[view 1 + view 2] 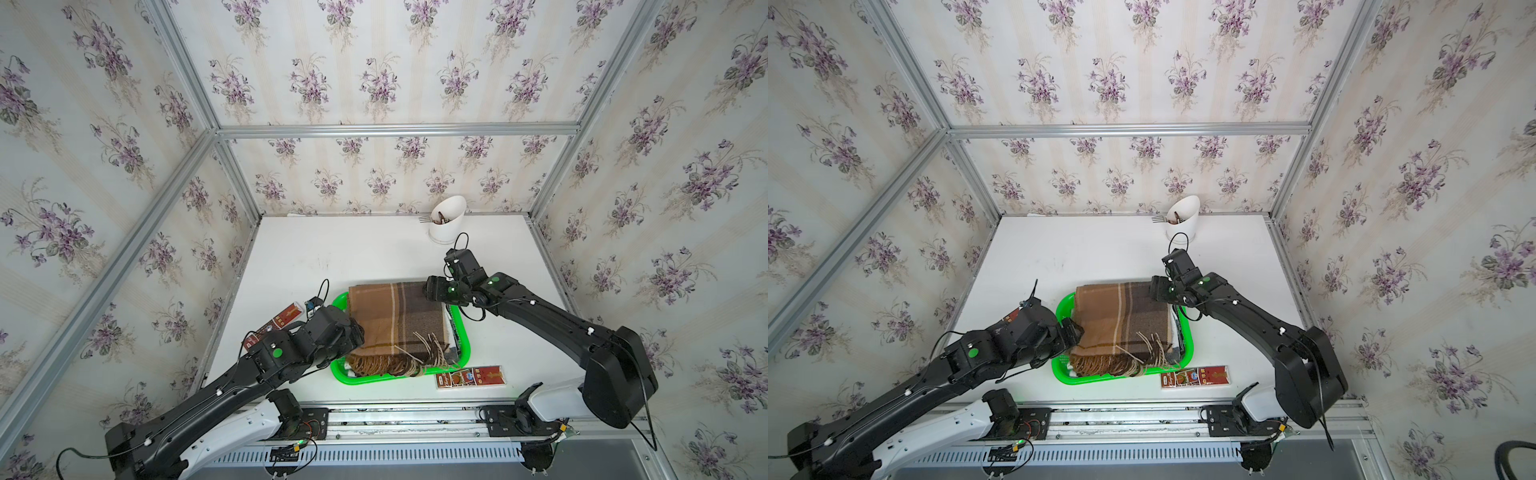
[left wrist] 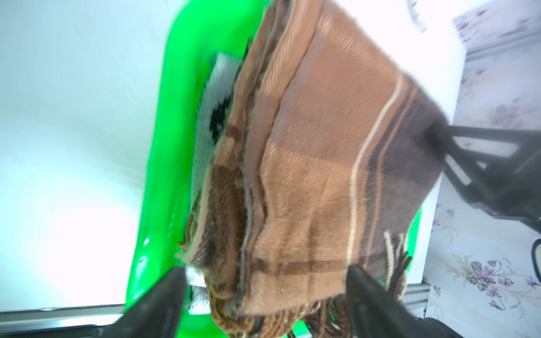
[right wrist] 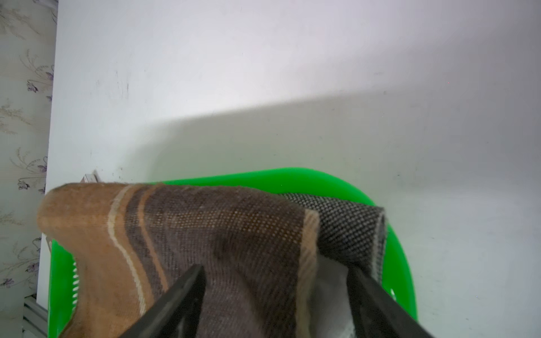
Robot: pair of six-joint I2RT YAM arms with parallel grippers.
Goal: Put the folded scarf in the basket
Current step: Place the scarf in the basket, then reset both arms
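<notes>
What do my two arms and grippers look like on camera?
The left arm and right arm are matte black with chunky joints, white base links, a green dot near each wrist, and thin black cables held by white clips. The left gripper and right gripper have black tapering fingers.

top views: bright, even light, straight lines bowed toward the edges | left wrist: table (image 2: 73,146) blown out white, scarf (image 2: 307,175) smeared by blur, my left claw (image 2: 266,270) dark and soft | right wrist: dimmer, weave sharper, broad soft shadow on the table beyond the basket (image 3: 292,175) | source: perhaps overhead, I can't tell
</notes>
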